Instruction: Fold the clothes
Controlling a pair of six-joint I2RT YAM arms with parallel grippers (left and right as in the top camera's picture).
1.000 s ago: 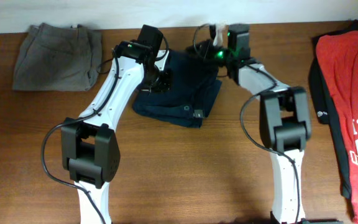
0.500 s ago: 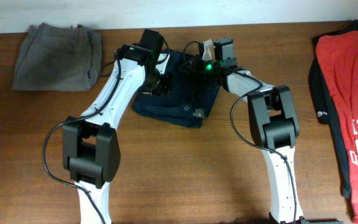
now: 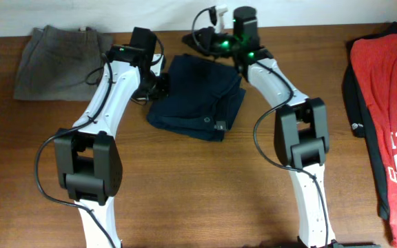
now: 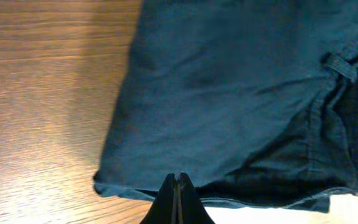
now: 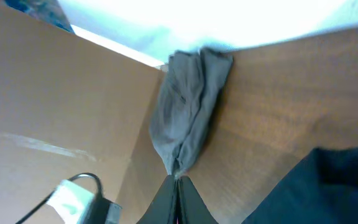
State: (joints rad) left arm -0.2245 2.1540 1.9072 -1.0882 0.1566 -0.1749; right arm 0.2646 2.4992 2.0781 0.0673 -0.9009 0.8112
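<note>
The dark navy shorts (image 3: 200,96) lie folded into a compact stack at the back middle of the table, with a small white label (image 3: 220,126) at the front right corner. They fill most of the left wrist view (image 4: 229,93). My left gripper (image 3: 156,85) is shut and empty, at the stack's left edge; its closed tips (image 4: 176,182) sit just off the cloth's hem. My right gripper (image 3: 209,45) is shut and empty, raised behind the stack's far edge and pointing left (image 5: 176,182). A corner of the navy cloth shows in the right wrist view (image 5: 340,186).
Grey-olive shorts (image 3: 64,62) lie folded at the back left and also show in the right wrist view (image 5: 191,112). A red T-shirt with white lettering (image 3: 391,103) lies over a black garment (image 3: 353,103) at the right edge. The table's far edge runs just behind the stack.
My left gripper has drawn back leftward off the top of the navy stack to its left edge. My right gripper has pulled away from the cloth toward the far edge.
</note>
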